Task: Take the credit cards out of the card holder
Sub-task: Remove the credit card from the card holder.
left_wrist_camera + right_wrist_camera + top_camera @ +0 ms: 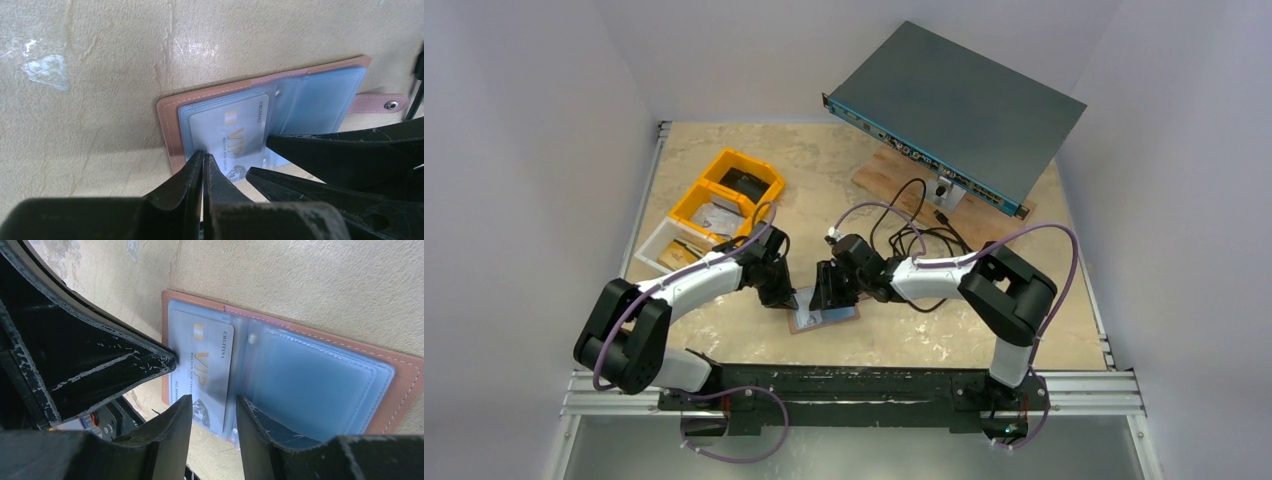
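All views show VIP card (230, 132); left hand (202, 156) clenched, right hand (212, 402) released.

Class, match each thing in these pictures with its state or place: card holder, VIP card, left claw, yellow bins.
Things:
1 card holder
2 VIP card
3 left claw
4 yellow bins

States or places:
A shut
B at the left side of the table
C lying open, flat
D inside the holder, face up

Pairs: 1-C, 2-D, 3-A, 4-B

The left claw (202, 160) is pinched shut, the right claw (213, 401) partly open.
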You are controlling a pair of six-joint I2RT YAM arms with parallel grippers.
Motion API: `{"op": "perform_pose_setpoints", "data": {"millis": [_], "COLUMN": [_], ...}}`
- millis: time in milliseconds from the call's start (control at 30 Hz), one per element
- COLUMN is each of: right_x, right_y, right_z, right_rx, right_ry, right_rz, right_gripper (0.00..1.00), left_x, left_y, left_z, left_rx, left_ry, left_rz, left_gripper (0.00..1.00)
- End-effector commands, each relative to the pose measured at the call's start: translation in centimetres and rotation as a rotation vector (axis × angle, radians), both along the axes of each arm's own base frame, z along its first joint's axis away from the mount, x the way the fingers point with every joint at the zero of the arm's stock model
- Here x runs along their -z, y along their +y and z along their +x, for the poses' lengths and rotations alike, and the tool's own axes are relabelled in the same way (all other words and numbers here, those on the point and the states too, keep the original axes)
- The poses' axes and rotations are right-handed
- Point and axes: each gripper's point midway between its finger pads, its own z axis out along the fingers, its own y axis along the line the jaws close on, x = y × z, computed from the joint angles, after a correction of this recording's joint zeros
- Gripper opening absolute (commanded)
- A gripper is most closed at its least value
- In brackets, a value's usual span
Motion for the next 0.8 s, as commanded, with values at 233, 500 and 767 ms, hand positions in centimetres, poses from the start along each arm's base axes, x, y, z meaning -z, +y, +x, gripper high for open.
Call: {"op": "perform_pose_setpoints", "data": {"millis": [233,500,767], "right_x": [0.6,1.0,1.3], "right_y": [-0.1,-0.4,-1.6], "right_z": [-0.1,-0.5,-1.1], "right_rx": [0.003,0.002,0.019], "right_ry": [0.017,0.039,0.094], "right_rz": [0.014,0.032,0.089], "right_gripper": [0.38,0.37,0.37], "left_x": [0.2,1.1,1.8], "left_y": [0.7,-1.1,-1.7], "left_z": [0.1,-0.3,-0.6], "left_rx": [-0.007,0.037,0.040], "left_ry": [-0.022,0.004,0.025], "left_rz": [0.041,0.049,0.060], "left_gripper": [0.03,0.01,0.00]}}
